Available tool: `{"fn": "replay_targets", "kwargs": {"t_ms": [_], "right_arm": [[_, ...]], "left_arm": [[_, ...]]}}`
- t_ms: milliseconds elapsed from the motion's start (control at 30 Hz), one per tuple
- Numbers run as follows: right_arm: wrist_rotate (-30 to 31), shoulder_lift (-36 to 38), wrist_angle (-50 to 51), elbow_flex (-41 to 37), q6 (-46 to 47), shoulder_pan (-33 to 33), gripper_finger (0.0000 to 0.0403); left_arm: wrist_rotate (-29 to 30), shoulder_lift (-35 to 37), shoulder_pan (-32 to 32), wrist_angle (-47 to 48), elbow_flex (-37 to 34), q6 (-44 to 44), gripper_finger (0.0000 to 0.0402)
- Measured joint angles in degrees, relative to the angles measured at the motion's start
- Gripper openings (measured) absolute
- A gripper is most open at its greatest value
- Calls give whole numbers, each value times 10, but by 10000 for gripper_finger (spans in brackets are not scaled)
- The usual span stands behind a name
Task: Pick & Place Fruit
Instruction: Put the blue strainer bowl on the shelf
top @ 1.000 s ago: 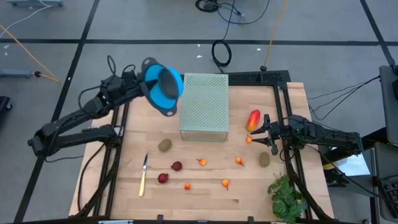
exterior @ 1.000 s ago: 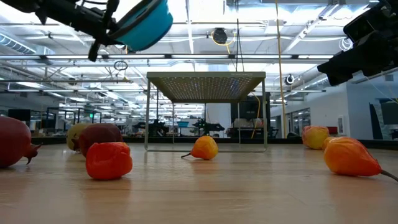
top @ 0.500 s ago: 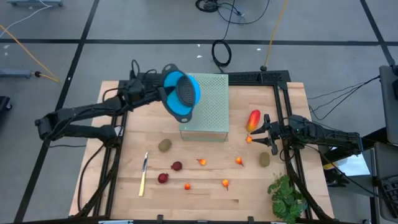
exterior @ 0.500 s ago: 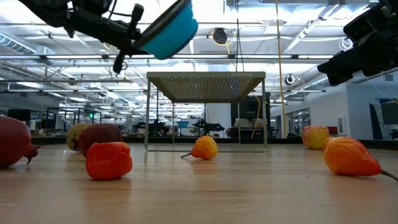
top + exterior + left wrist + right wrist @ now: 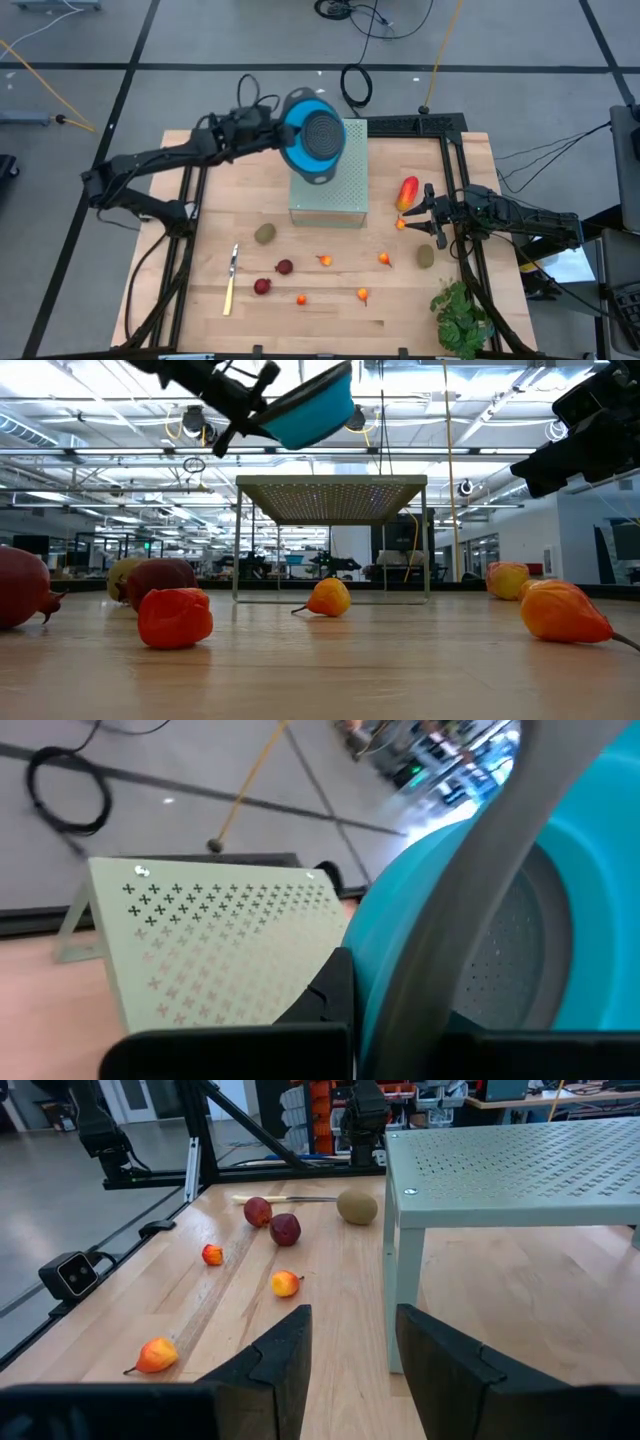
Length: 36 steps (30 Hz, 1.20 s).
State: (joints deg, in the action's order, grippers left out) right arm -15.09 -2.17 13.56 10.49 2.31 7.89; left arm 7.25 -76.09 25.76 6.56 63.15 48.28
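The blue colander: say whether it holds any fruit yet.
Empty. The high view looks into the blue colander, held by the left hand above the perforated stand; only its grey mesh shows, no fruit.

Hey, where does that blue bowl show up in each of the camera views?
High view: blue bowl over the back-left corner of the green perforated stand, held by the left gripper.
Low view: top centre, above the stand.
Left wrist view: fills the right side, close up.
Right wrist view: not in it.
Shared landmark: the stand, seen in all four.
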Motion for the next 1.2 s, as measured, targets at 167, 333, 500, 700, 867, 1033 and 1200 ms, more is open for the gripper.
{"fn": "replay_targets", "kwargs": {"t_ms": [167,333,500,700,867,1033,1200], "right_arm": [[0,0,0,0,0,0,139],[0,0,0,0,0,0,139],[0,0,0,0,0,0,139],[0,0,0,0,0,0,139],[0,0,0,0,0,0,139],[0,0,0,0,0,0,139],[0,0,0,0,0,0,139]], "left_arm": [[14,-60,0,80,103,12,0],[15,-113,0,131,186,34,0],[15,-156,1,184,250,61,0],[7,-187,9,212,295,92,0],[5,-192,13,211,304,115,0],[8,-192,13,212,304,138,0],[18,-192,13,229,304,166,0]]}}
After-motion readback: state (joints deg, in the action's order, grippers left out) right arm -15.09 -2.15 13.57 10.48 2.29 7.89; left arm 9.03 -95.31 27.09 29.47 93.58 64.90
